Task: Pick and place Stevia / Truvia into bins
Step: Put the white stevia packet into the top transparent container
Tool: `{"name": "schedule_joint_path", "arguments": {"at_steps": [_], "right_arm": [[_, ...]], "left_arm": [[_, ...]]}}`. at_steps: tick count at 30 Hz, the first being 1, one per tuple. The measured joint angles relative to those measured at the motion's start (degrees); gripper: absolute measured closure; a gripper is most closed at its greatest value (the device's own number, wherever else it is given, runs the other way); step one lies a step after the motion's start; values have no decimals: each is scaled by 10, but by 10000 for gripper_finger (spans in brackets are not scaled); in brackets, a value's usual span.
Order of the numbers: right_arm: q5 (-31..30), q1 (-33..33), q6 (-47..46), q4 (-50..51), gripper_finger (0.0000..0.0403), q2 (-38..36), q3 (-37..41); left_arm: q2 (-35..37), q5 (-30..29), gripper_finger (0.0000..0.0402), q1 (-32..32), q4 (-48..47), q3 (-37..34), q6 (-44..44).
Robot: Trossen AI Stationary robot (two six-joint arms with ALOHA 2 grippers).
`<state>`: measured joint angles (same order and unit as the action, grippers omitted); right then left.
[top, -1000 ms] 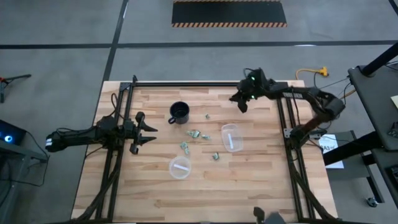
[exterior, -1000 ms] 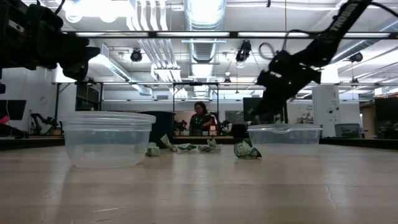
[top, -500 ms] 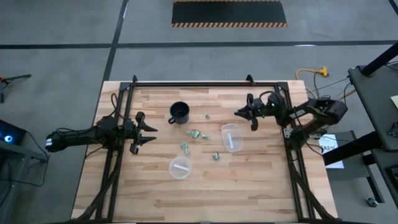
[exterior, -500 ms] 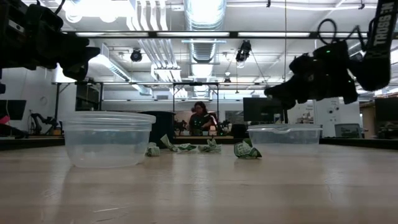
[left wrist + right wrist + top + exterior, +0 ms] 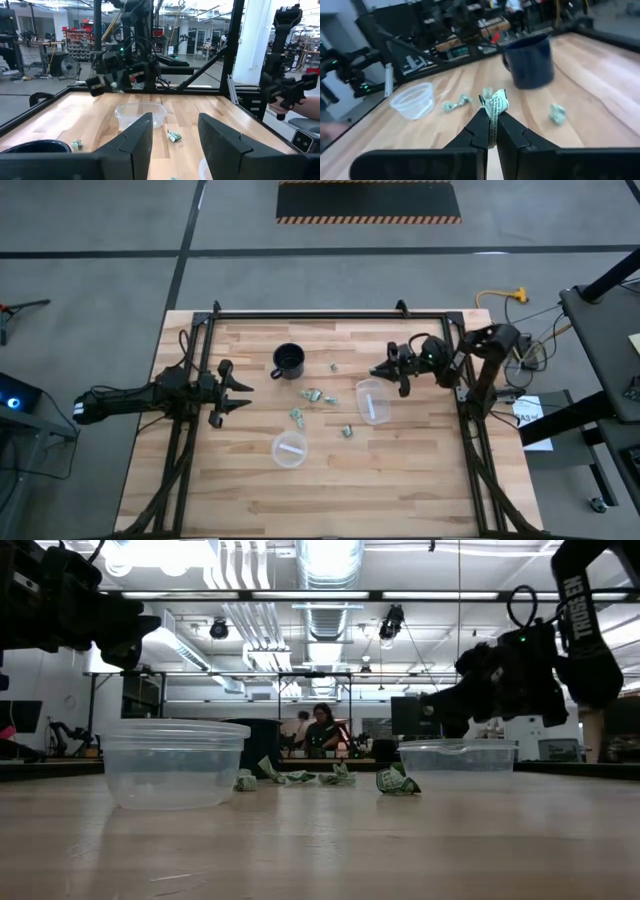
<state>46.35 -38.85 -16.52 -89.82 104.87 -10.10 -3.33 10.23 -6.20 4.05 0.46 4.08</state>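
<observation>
A Stevia sachet (image 5: 494, 107) is pinched upright between the right gripper's (image 5: 383, 371) jaws, by the oblong bin's far edge. The left gripper (image 5: 238, 394), jaws spread, waits near the bench's left edge.

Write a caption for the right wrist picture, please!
Right gripper pinching a green-and-white sachet, dark mug ahead.

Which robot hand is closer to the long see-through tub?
The right one. The right end effector, pinching a sachet, hangs just beside the oblong tub, by its far edge. The left end effector waits across the table, past the mug.
</observation>
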Motion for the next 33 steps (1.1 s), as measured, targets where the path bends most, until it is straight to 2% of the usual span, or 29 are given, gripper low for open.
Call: {"name": "schedule_joint_path", "arguments": {"at_steps": [8,13,24,33], "right_arm": [[9,5,-66,-1,390,22,2],[53,27,-133,-1,390,20,7],[62,77,-131,16,390,20,9],[61,97,-80,46,390,19,9]], "left_arm": [[0,0,260,0,0,0,0],[0,0,260,0,0,0,0],[0,0,260,0,0,0,0],[0,0,260,0,0,0,0]]}}
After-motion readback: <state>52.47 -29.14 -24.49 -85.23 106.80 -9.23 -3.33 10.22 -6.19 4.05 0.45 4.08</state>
